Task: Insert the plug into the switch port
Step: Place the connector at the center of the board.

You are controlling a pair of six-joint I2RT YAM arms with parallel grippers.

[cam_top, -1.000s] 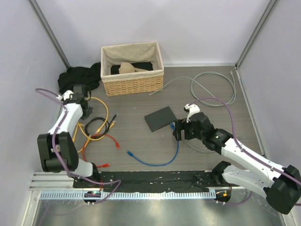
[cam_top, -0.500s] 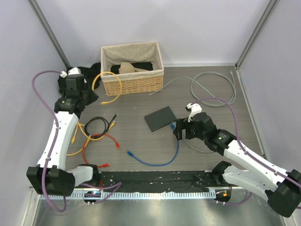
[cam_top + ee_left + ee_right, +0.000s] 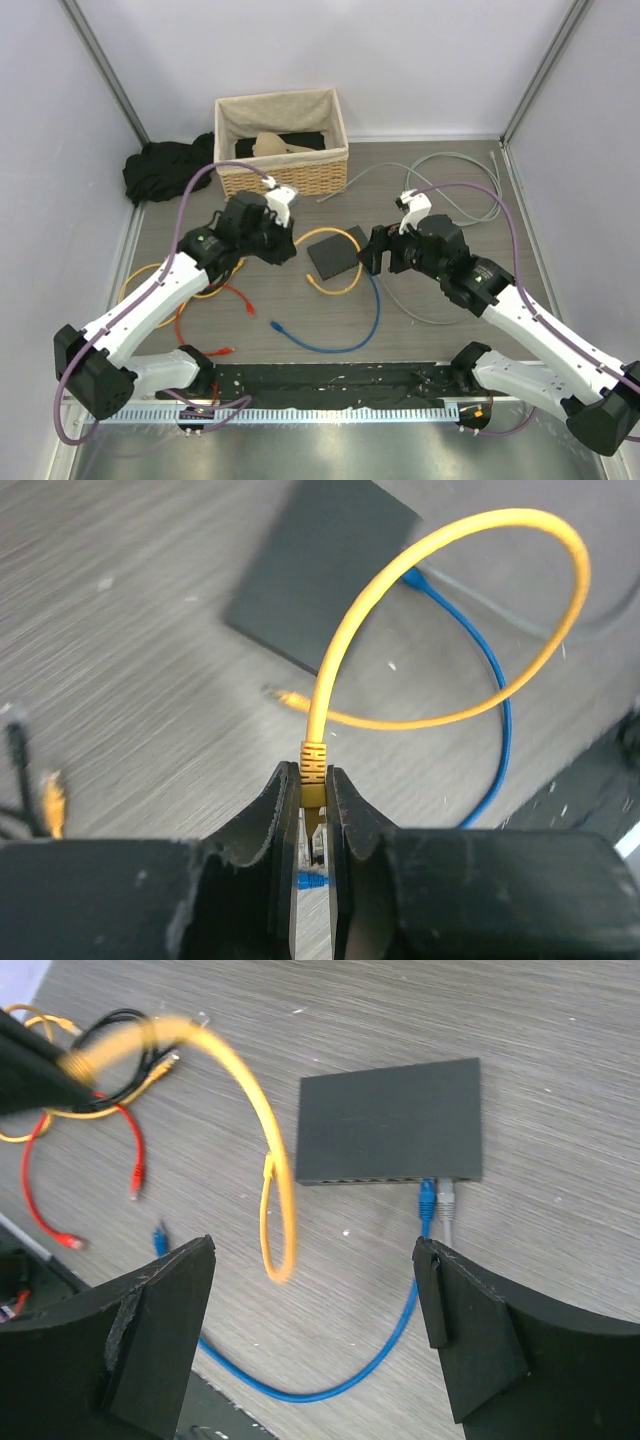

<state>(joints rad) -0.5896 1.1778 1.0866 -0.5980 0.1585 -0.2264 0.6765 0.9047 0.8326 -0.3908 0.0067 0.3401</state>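
Note:
The switch (image 3: 335, 252) is a flat dark-grey box lying mid-table; it also shows in both wrist views (image 3: 320, 570) (image 3: 390, 1120). A blue plug (image 3: 427, 1195) and a grey plug (image 3: 446, 1200) sit in its port row. My left gripper (image 3: 288, 248) hovers just left of the switch, shut on a yellow plug (image 3: 313, 770). Its yellow cable (image 3: 500, 540) arcs over the switch, and the free end (image 3: 313, 283) lies on the table. My right gripper (image 3: 372, 262) hangs open on the port side of the switch, holding nothing (image 3: 312, 1260).
A wicker basket (image 3: 283, 150) stands at the back, with black cloth (image 3: 165, 168) to its left. Red (image 3: 215, 295), yellow (image 3: 140, 280) and black cables lie at the left. A blue cable (image 3: 340, 345) curves toward the front; a grey cable (image 3: 450, 190) coils back right.
My left arm has swung from the far left, by the black cloth, to the table's middle, carrying the yellow cable along. The right gripper has shifted slightly back and stays open.

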